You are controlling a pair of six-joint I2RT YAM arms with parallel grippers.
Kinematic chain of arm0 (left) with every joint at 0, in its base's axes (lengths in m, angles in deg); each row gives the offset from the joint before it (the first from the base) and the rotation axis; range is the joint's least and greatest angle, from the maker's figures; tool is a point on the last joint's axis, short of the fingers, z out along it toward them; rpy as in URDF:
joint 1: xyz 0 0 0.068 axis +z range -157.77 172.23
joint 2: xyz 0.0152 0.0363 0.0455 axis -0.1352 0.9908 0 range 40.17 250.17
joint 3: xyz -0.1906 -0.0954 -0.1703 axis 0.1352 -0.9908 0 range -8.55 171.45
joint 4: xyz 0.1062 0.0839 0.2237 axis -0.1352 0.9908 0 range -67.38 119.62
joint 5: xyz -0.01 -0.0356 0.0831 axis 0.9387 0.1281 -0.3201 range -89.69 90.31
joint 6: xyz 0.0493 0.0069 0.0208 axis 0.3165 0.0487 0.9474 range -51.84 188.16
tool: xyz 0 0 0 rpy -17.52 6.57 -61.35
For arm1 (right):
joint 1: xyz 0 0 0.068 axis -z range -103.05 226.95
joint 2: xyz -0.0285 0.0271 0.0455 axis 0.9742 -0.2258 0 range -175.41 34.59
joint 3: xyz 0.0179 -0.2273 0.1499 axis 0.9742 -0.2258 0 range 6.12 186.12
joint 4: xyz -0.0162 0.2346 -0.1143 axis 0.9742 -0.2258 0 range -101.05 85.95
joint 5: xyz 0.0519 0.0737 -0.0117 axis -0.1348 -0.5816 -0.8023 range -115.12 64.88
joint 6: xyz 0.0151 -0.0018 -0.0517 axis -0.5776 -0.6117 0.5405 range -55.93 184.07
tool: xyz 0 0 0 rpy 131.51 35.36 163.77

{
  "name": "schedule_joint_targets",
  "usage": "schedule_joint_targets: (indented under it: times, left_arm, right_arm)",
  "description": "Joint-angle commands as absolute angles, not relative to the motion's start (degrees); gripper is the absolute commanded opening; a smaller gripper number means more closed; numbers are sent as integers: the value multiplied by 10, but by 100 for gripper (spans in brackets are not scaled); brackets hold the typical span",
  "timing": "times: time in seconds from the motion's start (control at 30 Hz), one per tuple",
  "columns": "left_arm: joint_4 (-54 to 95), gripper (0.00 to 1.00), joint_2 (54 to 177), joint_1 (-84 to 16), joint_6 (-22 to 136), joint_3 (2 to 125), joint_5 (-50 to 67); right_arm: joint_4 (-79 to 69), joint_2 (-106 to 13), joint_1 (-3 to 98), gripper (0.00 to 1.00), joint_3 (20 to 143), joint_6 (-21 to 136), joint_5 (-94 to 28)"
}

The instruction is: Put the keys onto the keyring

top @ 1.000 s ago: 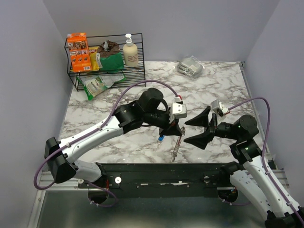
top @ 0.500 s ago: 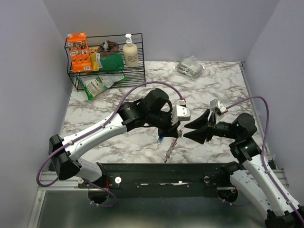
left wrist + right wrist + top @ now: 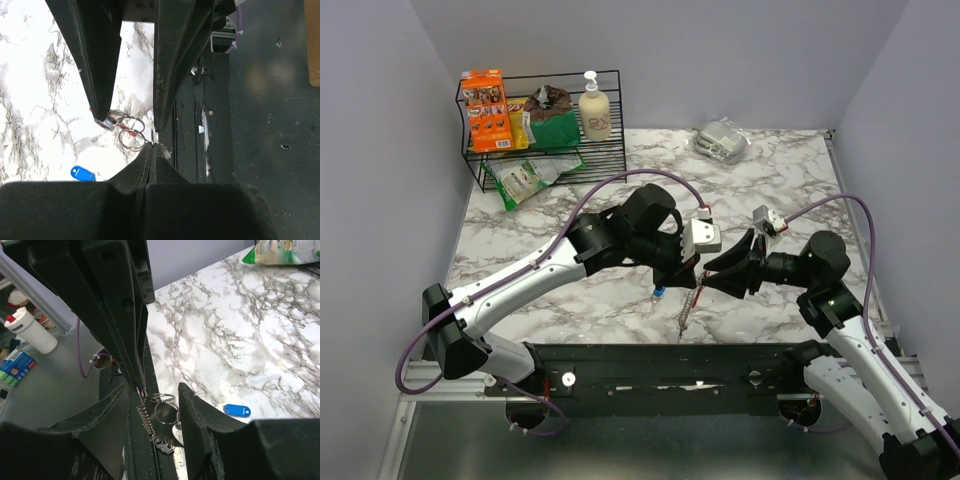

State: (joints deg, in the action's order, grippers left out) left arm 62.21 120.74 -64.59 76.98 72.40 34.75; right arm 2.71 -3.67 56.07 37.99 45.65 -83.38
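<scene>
Left gripper (image 3: 150,147) is closed on the upper end of the keyring (image 3: 148,421) and holds it hanging, so the chain and rings are loose. Right gripper (image 3: 152,391) is open, with 1 finger on each side of the keyring, and grips nothing. I think that if it closes off-centre, it can push the loose rings aside or pull the keyring out of that thin pinch. Blue key (image 3: 236,410) lies on the marble table (image 3: 780,180) well below the keyring, not yet threaded; the other keys I cannot make out.
</scene>
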Motion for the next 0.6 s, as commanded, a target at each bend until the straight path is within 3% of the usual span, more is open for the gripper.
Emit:
schedule_joint_targets:
  times: [0.0, 0.57]
  left_arm:
    - [626, 0, 1200, -651, 775, 746, 348]
    - [619, 0, 1199, -652, 772, 749, 352]
  right_arm:
    - [28, -41, 546, 52, 371, 459, -835]
    - [10, -37, 516, 43, 360, 475, -810]
